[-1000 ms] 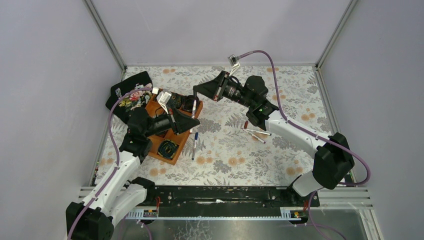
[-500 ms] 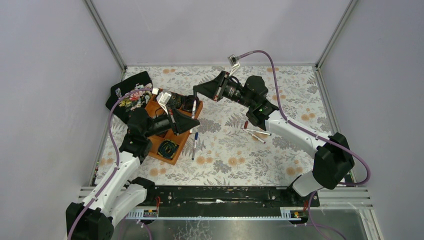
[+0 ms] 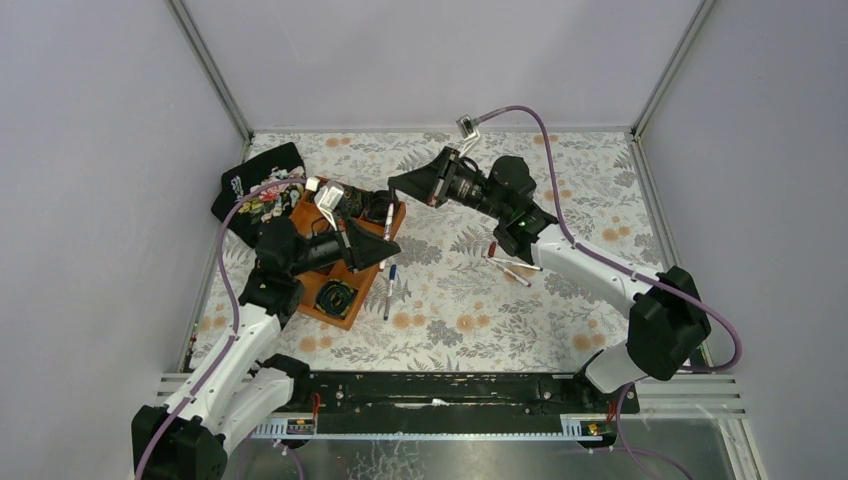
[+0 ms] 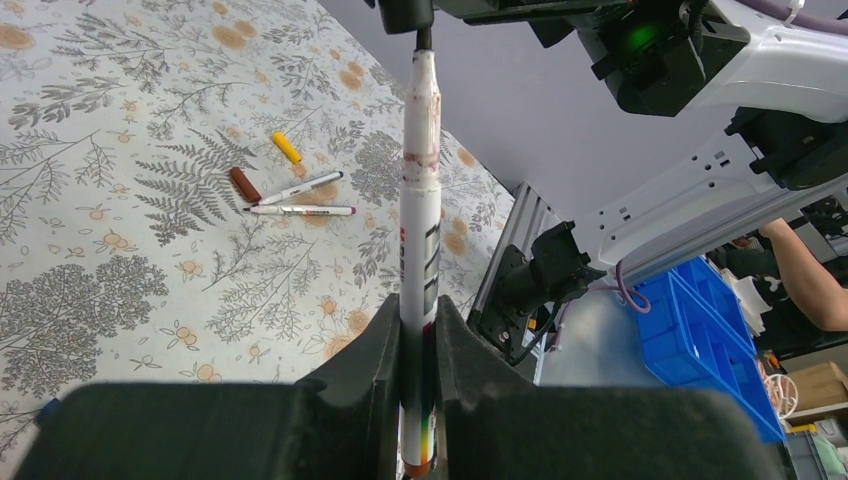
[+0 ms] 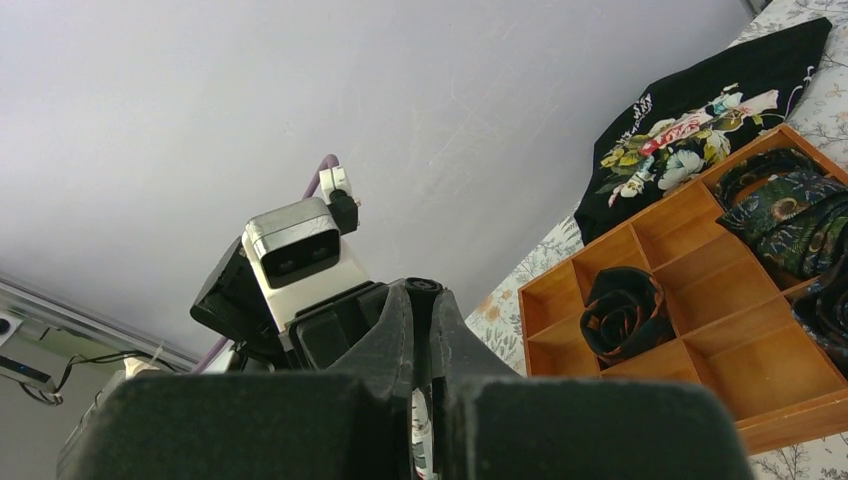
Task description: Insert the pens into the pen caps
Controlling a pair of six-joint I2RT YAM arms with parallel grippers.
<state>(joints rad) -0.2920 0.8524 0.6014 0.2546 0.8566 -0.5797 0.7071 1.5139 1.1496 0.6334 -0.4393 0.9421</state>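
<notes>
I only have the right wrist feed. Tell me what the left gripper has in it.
Observer: The left gripper is shut on a white pen, most of the barrel sticking out past it.
Operator: Report where that pen's far end sits.
Observer: It meets a small black cap pinched in the right gripper.
Operator: List what lies loose on the table.
Observer: On the tablecloth lie two pens close together, with a yellow cap and a red-brown cap beside them. The top view also shows a blue-ended pen next to the wooden tray.
</notes>
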